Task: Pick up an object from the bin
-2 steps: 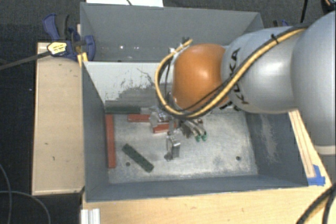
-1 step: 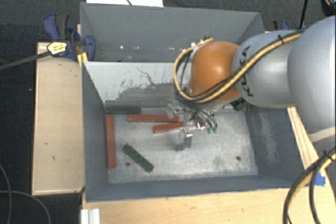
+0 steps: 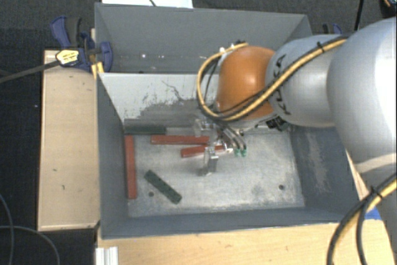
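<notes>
Two-finger gripper (image 3: 211, 158) low in grey metal bin (image 3: 273, 198), just beside right end of short red rectangular block (image 3: 192, 151); open or closed, cannot tell. Just behind that block, long red bar (image 3: 177, 140); near its front left, dark green bar (image 3: 162, 187).

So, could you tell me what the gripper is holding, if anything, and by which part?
It cannot be told: the gripper sits at the right end of the shortest red bar, but whether it grips that end is hidden.
</notes>
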Motion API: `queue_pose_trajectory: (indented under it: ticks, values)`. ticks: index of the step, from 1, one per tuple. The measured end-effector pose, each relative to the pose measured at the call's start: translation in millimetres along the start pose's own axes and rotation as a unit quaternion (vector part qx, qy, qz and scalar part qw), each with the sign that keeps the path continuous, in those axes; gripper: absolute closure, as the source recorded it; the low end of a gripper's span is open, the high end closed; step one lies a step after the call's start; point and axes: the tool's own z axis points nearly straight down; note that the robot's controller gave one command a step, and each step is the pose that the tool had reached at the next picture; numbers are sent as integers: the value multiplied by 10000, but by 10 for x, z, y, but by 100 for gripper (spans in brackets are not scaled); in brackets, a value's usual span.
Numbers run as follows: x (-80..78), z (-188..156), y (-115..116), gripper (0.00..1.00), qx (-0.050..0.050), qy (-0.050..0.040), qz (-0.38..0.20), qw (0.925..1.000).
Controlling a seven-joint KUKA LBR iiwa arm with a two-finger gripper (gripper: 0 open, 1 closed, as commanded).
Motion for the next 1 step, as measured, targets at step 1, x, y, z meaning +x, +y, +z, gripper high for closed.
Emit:
queue_pose_trajectory:
  ticks: [1]
  values:
    - [256,0,-147,0,13,42,915,9958]
